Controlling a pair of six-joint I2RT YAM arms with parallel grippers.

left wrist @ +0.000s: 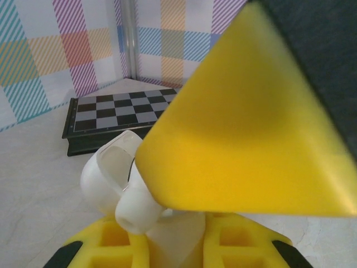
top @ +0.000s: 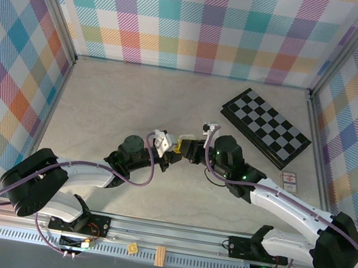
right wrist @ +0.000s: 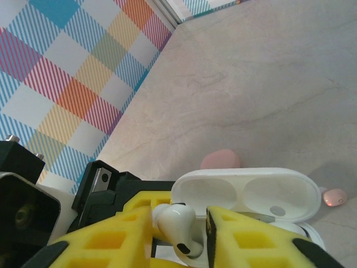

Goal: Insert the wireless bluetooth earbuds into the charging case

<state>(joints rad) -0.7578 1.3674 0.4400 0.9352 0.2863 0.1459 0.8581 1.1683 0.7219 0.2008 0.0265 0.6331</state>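
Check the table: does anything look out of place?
A chessboard lies at the far right, unrelated to the task. A pink earbud lies loose on the table beside the open white case.

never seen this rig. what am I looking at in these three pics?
These are two robot arms bolted at the table's near edge, each ending in yellow two-finger jaws. The overhead picture looks down from behind them: the left arm and the right arm meet mid-table. The other two pictures come from a camera on each wrist, looking past that arm's own jaws.

On the table lie a chessboard and a small card. The right wrist view also shows a pink pebble shape, likely a case, and a small pink piece, probably an earbud.

The right jaws pinch a white earbud. The left jaws appear to hold the open white charging case beside it.
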